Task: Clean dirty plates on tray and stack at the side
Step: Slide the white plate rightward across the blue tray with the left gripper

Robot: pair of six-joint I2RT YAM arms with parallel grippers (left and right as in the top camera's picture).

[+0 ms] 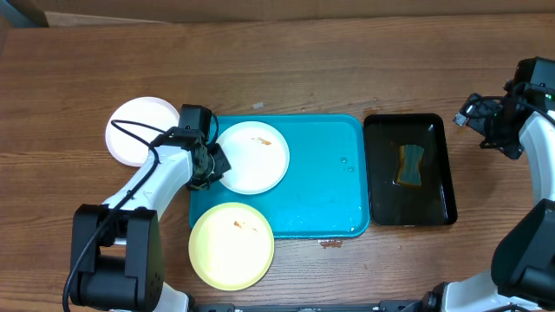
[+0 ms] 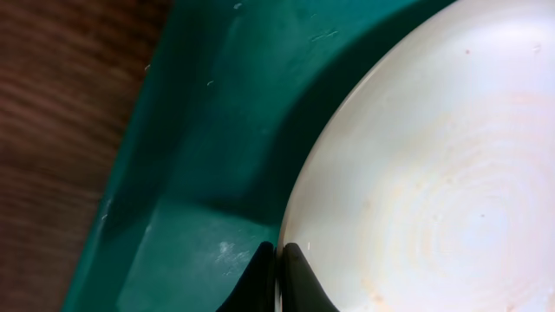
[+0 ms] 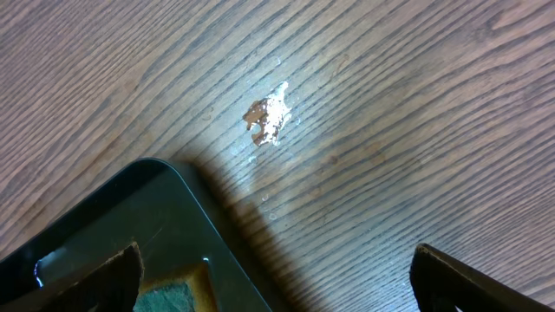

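One white plate point(image 2: 434, 173) pinched by left gripper point(image 2: 277, 270), right gripper point(image 3: 276, 260) spread wide

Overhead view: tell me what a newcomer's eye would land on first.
The turquoise tray mid-table stands out, the left gripper pinching the left rim of the smeared white plate in it. A pale yellow-green plate overhangs the tray's lower-left corner, and a second white plate sits on the wood to the left. Right of the turquoise tray, a black tray holds a sponge.
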